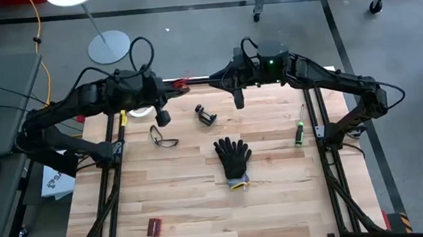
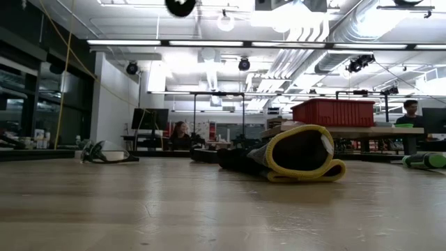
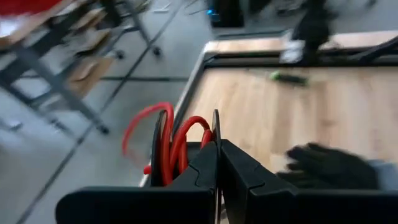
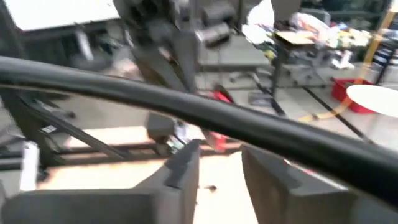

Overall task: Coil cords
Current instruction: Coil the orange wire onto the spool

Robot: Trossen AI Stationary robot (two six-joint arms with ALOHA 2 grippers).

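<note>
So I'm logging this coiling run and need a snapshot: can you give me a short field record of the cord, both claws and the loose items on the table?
cord: red cord looped in the left claw's fingers
left claw: shut on cord, raised at the table's far edge
right claw: open, empty, raised at the far edge, facing the left one
table items: black glove, safety glasses, green screwdriver, black clamp

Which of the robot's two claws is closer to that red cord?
Left. The left gripper is shut right on the red cord. The right gripper is open, apart from it, facing it from across the table's back edge.
</note>
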